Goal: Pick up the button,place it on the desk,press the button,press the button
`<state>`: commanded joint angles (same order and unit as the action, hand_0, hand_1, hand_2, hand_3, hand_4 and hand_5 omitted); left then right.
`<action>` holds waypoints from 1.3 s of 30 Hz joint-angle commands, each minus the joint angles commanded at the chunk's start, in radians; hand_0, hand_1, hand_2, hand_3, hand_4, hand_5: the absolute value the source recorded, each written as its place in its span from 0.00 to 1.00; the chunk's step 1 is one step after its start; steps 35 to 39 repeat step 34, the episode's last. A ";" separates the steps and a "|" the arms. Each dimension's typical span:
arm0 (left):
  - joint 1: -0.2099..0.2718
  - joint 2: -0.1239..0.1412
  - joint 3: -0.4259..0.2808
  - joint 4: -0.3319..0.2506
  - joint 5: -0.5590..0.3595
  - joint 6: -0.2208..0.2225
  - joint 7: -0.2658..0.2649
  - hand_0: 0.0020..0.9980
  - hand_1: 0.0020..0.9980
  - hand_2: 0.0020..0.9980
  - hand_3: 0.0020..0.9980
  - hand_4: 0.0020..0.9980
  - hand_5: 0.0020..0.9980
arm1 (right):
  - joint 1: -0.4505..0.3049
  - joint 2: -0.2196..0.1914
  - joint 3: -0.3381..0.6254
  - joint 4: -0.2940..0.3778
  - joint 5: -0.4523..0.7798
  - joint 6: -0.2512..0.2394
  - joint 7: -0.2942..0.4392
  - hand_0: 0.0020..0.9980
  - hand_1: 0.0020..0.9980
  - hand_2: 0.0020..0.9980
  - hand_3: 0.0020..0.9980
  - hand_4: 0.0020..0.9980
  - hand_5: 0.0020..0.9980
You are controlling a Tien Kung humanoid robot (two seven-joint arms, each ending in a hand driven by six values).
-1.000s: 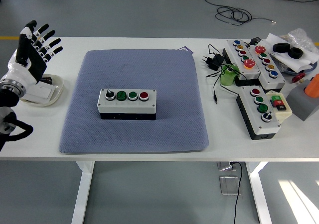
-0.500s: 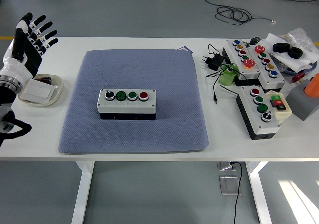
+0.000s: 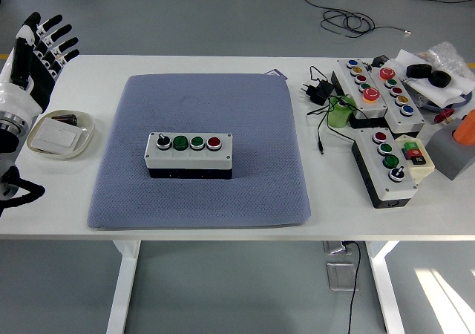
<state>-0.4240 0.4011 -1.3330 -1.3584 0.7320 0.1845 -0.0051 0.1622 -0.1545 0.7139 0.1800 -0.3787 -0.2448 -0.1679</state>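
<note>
Item: button box (image 3: 188, 155), grey lid over black base, four controls in a row on top; we find it lying flat on the blue mat (image 3: 200, 152) at the middle of the table (image 3: 223, 226). We judge it rigid, moderately heavy, smooth-sided; best taken across the long side walls, clear of the buttons. Left hand (image 3: 33, 48): raised at the table's left edge, fingers spread, holding nothing. Right hand: not in view.
</note>
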 joint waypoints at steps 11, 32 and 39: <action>0.013 0.001 0.001 -0.007 -0.003 0.009 -0.001 0.82 0.83 0.88 0.88 0.61 1.00 | -0.004 -0.001 -0.007 0.000 0.007 0.000 -0.001 0.79 0.80 0.82 0.75 0.41 0.48; 0.039 0.004 0.010 -0.002 0.000 0.013 0.002 0.81 0.83 0.88 0.90 0.61 1.00 | -0.026 -0.001 0.004 0.000 -0.020 -0.004 -0.011 0.79 0.80 0.82 0.75 0.41 0.48; 0.040 0.005 0.009 -0.003 0.001 0.013 0.002 0.81 0.83 0.88 0.90 0.61 1.00 | -0.026 -0.001 0.003 0.000 -0.020 -0.004 -0.011 0.79 0.80 0.82 0.75 0.41 0.48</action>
